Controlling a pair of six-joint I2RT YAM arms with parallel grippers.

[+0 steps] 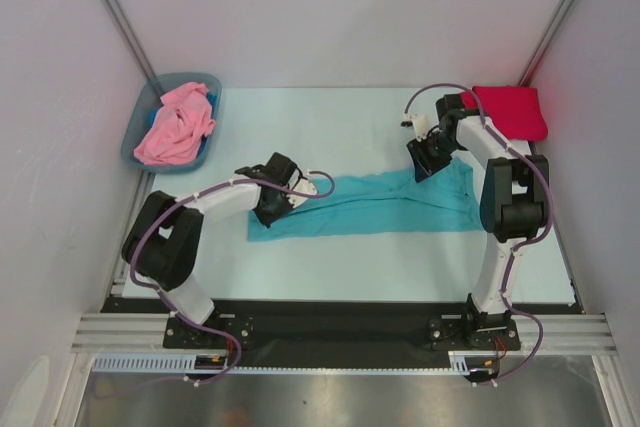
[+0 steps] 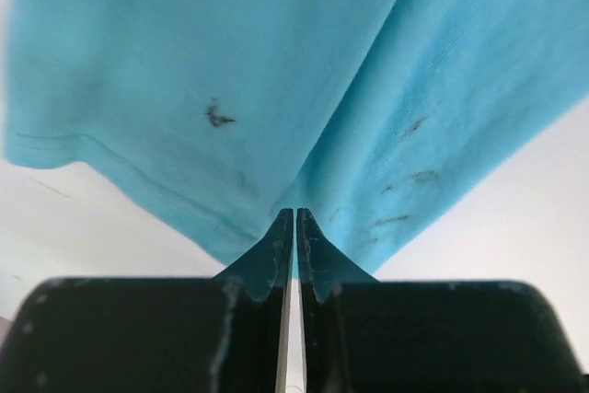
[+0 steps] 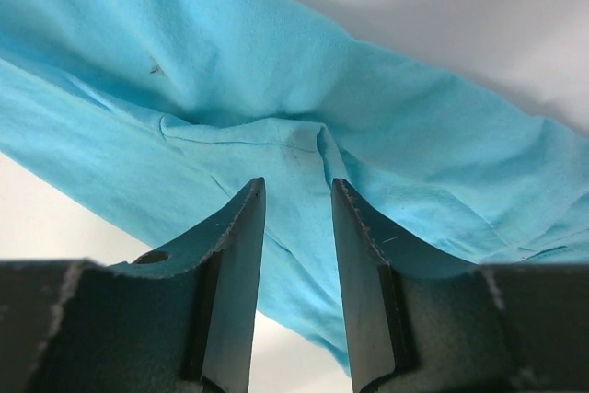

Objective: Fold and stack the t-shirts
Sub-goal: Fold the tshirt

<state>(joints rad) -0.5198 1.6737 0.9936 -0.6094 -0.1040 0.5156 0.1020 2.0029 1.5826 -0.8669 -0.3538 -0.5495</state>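
The teal t-shirt (image 1: 390,209) is lying drawn out as a long, narrow band across the middle of the table (image 1: 330,127), apparently already doubled lengthwise. The left fingers (image 2: 274,260) are sitting at its left end, pressed all but together. The cloth is tenting up to their tips, so they are pinching a fold of the hem there. The right fingers (image 3: 235,255) are standing at the band's far edge, well in from the right corner, parted to a moderate gap. Teal cloth is showing beyond the gap with a ridge running toward it, but neither finger seems to be biting on it, so I am judging them to be holding nothing.

The step in hand is looking like the crosswise fold of this band. To do it well, the right fingers are needing a fresh pinch that is catching every layer at the corner. Both ends should then be rising to the same low height with the cloth just taut. One end should be travelling straight over the other so the edges are meeting squarely, and the release should be happening close to the table.

Further out, the red t-shirt (image 1: 512,112) is resting folded at the back right. The pink t-shirt (image 1: 175,127) is lying crumpled in the bin (image 1: 212,82) at the back left, waiting its turn.
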